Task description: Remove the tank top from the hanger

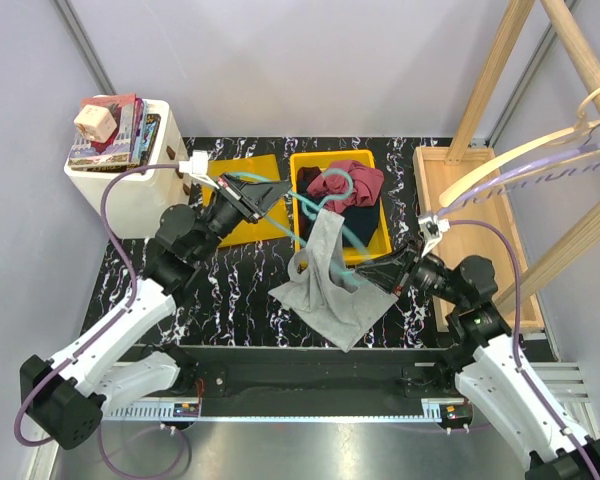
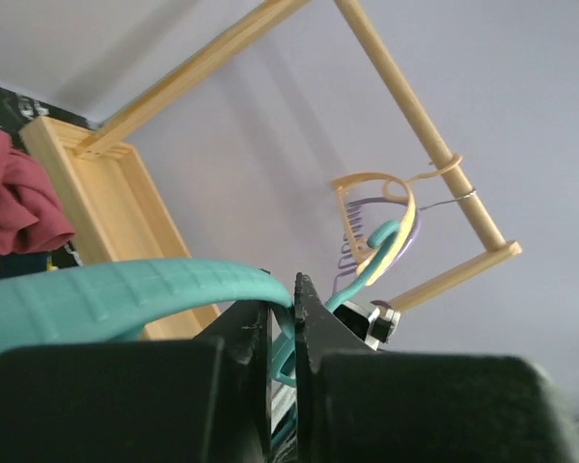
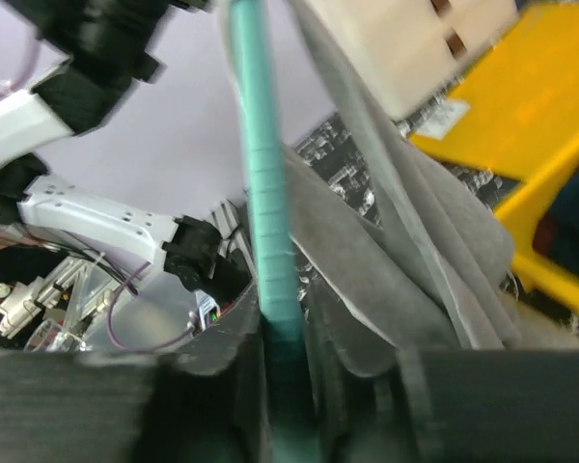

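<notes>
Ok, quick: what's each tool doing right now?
Left tool: closed on the teal hanger.
Right tool: closed on the same hanger, beside the gray tank top draped on it.

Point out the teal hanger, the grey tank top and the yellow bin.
teal hanger (image 2: 125,299), left wrist view, on its broad flat arm.
grey tank top (image 1: 330,290), top external view, on the draped body fabric.
yellow bin (image 1: 330,156), top external view, on its far rim.

Black marbled table (image 1: 230,290) with yellow bin (image 1: 330,156), yellow lid (image 1: 248,166), wooden tray (image 1: 430,172), trailing tank top (image 1: 332,300)
</notes>
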Controlling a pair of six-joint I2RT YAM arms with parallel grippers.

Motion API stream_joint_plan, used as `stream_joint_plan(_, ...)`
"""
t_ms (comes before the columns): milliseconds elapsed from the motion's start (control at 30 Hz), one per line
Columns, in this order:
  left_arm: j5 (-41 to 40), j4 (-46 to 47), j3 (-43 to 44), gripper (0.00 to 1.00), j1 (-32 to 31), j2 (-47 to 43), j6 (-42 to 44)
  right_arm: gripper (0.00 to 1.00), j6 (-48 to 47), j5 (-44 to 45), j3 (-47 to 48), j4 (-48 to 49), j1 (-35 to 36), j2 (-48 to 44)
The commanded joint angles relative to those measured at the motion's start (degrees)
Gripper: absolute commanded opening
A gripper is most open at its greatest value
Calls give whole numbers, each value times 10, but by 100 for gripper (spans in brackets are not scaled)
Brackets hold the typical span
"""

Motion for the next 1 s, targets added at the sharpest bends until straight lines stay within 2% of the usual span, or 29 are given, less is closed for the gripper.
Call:
stream_joint_plan(0,-57,-64,31,0,10,-55,199,47,-40,53,59,-152,2,34)
stream_joint_plan(100,-62,-90,37,0,10,-85,290,67,-47,46,75,-209,2,69)
stream_joint_plan(200,-47,-106,46,0,10,-111,365,74,-54,21,87,-234,13,75)
stream_joint_plan(367,-41,-137,61,0,10,-126,371,87,-95,40,118,-320,44,11)
stream_joint_plan(467,-44,-160,76,0,10,-115,310,88,-111,28,137,-372,46,-18)
stream_joint_plan(567,8,-138,87,0,10,-92,231,88,-120,4,156,-412,47,-40)
stream_joint_plan(633,76,-112,95,0,10,-66,169,87,-117,-19,168,-424,46,-51)
stream_joint_plan(733,144,-29,89,0,10,-34,60,85,-112,-38,199,-434,46,-74)
stream_joint_plan(767,165,35,83,0,11,-26,28,84,-112,-42,216,-437,46,-86)
stream_joint_plan(833,177,106,62,0,10,-1,-74,83,-113,-56,232,-437,46,-97)
stream_joint_plan(867,184,176,56,0,11,11,-109,83,-115,-59,245,-438,46,-104)
stream_joint_plan(900,195,212,54,0,10,37,-175,83,-117,-62,251,-439,46,-106)
stream_joint_plan(967,221,321,58,0,10,71,-232,83,-116,-65,266,-441,47,-104)
